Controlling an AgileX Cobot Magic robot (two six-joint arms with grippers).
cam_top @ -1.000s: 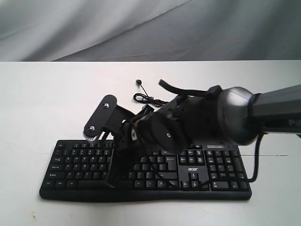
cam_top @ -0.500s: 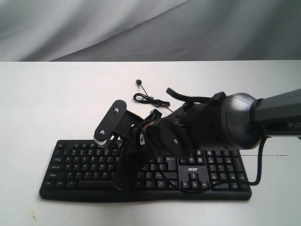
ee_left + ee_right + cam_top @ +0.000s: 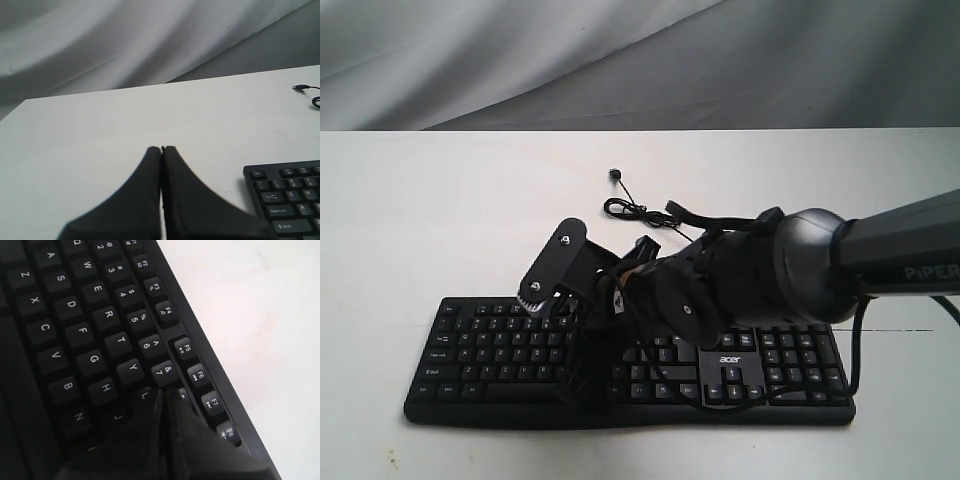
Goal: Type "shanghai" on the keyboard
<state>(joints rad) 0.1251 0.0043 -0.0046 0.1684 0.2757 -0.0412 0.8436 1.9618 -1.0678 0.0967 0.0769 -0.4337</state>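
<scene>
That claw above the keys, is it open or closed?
Shut. In the right wrist view the right gripper's two fingers press together with no gap, tips over the keyboard.

The right arm [image 3: 900, 245] is dark grey and tubular, with a bulbous glossy joint [image 3: 800, 265], white "PiPER" lettering [image 3: 930, 272], black looping cables [image 3: 710, 214] and a silver-screwed black plate [image 3: 552, 262].

Keyboard [image 3: 490, 350] on table [image 3: 420, 220], cable [image 3: 625, 212] behind.

Right arm [image 3: 800, 270] low over keyboard [image 3: 490, 350]
</scene>
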